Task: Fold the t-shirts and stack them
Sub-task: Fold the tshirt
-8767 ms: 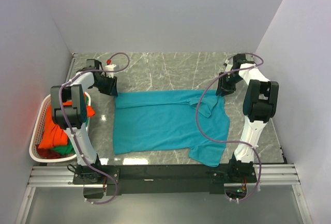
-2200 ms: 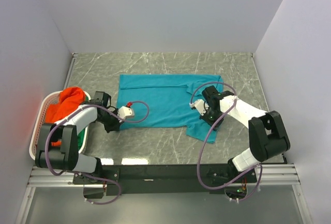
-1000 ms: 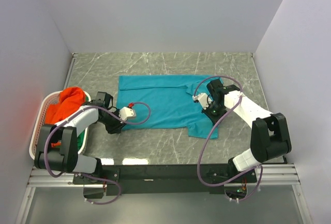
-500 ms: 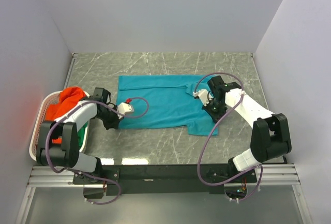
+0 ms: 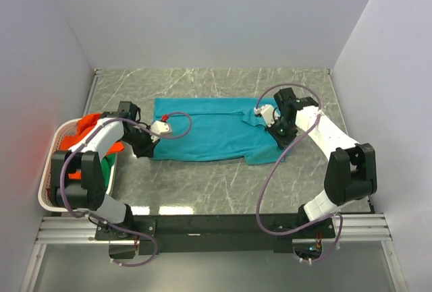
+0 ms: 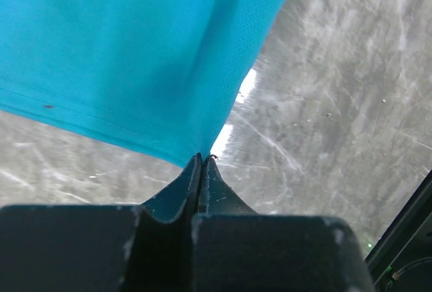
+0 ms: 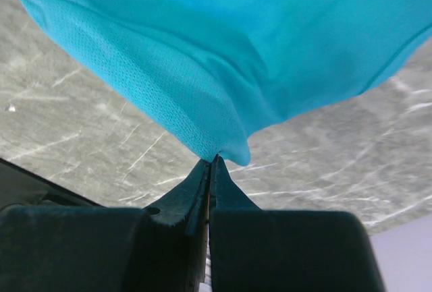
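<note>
The teal t-shirt lies spread across the grey table. The left gripper is pinched tight on the shirt's near left corner. The right gripper is pinched tight on cloth at its right side. The orange t-shirt and the green t-shirt sit in the white basket.

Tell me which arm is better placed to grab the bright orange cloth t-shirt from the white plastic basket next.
Probably left. The left pincer, shut on the teal cloth t-shirt, sits beside the white plastic basket holding the bright orange cloth t-shirt; the right pincer grips that teal shirt farther away.
</note>
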You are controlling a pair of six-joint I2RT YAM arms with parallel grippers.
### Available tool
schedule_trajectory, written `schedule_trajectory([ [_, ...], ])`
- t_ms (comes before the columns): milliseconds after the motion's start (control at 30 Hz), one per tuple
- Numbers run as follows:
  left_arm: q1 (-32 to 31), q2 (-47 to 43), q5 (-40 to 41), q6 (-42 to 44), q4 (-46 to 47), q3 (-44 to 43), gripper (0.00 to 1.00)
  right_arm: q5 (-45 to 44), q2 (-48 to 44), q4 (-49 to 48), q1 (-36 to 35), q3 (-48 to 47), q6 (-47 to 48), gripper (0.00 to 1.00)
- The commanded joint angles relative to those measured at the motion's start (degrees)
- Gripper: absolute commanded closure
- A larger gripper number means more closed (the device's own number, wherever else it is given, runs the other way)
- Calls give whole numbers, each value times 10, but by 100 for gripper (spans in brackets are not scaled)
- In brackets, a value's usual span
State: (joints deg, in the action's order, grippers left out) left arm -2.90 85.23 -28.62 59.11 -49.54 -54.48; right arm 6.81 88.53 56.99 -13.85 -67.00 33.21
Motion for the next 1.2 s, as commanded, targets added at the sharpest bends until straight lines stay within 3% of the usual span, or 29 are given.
schedule_trajectory([
  [0, 6, 19, -26, -2, -23, -52, 99, -1, 19, 8, 12, -51, 8, 100],
  [567, 22, 170, -34, -110, 10, -239, 99, -11, 152, 6, 31, -201, 21, 100],
  [1167, 22, 239, 5, -148, 74, -295, 99, -19, 249, 13, 47, -313, 29, 100],
])
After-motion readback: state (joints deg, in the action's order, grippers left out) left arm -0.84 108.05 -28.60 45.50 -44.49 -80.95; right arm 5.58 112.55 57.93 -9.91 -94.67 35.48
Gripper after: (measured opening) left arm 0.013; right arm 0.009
